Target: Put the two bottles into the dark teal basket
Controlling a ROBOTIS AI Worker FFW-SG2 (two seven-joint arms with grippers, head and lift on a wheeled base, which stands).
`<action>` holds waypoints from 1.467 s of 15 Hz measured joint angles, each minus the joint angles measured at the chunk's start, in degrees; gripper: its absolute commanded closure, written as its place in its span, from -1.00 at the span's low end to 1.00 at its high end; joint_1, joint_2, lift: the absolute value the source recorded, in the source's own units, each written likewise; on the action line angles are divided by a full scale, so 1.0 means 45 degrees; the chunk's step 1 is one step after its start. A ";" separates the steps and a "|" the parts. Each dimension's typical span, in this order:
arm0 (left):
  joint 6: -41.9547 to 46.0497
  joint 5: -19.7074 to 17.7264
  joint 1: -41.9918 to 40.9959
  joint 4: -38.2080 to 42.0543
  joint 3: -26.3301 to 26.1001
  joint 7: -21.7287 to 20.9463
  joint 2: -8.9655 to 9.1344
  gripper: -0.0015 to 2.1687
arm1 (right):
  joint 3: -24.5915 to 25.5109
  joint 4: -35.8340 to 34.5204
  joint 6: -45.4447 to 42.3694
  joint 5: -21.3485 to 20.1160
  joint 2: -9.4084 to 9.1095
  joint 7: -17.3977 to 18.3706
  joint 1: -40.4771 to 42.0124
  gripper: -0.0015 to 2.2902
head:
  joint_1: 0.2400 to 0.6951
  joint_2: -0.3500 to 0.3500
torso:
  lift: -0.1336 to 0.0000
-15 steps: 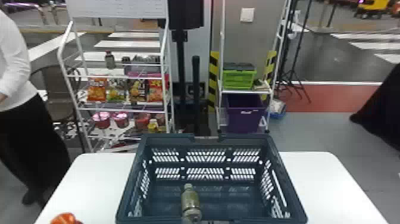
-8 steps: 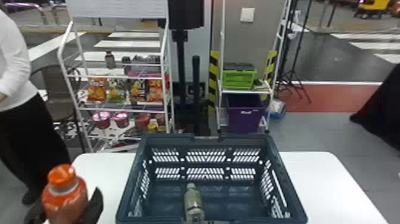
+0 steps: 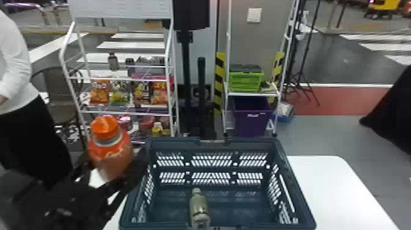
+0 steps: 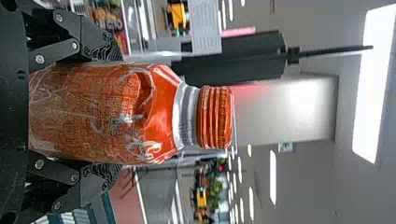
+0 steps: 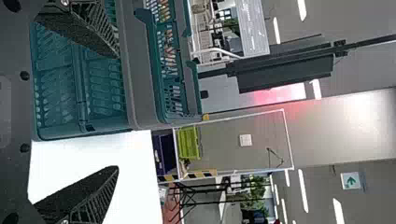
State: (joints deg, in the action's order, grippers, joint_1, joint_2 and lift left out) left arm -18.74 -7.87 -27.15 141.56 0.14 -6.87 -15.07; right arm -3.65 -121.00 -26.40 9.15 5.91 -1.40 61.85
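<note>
In the head view my left gripper (image 3: 113,171) is shut on an orange-capped bottle (image 3: 110,150), held upright beside the left wall of the dark teal basket (image 3: 295,186) and above its rim. The left wrist view has the orange bottle (image 4: 107,114) squeezed between the fingers of the left gripper (image 4: 109,112). A greenish clear bottle (image 3: 198,206) lies on the basket floor near the front, its cap toward the back. In the right wrist view the right gripper (image 5: 116,112) is open with nothing between its fingers, near the basket's outer side (image 5: 140,70).
The white table (image 3: 330,189) extends to the right of the basket. Behind it stand a snack rack (image 3: 122,79) at the left and a shelf with a green crate (image 3: 246,81) and a purple bin (image 3: 252,117).
My left gripper has come up from the lower left with the orange bottle and moved right, toward the basket. The greenish bottle has shifted slightly to the right within the basket.
</note>
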 measured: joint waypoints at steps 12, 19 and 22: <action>-1.0329 0.1674 0.9531 -0.6130 -0.5243 -0.5968 0.0500 0.76 | 0.0774 0.0192 0.0869 0.0473 0.0028 -0.0027 -0.0169 -0.98 | 0.14 0.00 | 1.00; -1.0782 0.4318 1.2032 -1.1102 -0.6662 -0.8552 0.2078 0.76 | 0.0831 0.0455 0.0926 0.0648 0.0009 -0.0040 -0.0386 -0.98 | 0.14 0.00 | 1.00; -1.0875 0.5040 1.2117 -1.1831 -0.6571 -0.8679 0.2523 0.35 | 0.0831 0.0487 0.0976 0.0663 -0.0005 -0.0040 -0.0446 -0.97 | 0.14 0.00 | 1.00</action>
State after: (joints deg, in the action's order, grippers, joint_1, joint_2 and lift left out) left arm -67.68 14.81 27.38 88.32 -29.43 -45.93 -3.72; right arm 0.09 -118.81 -22.01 12.13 5.89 -1.58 59.84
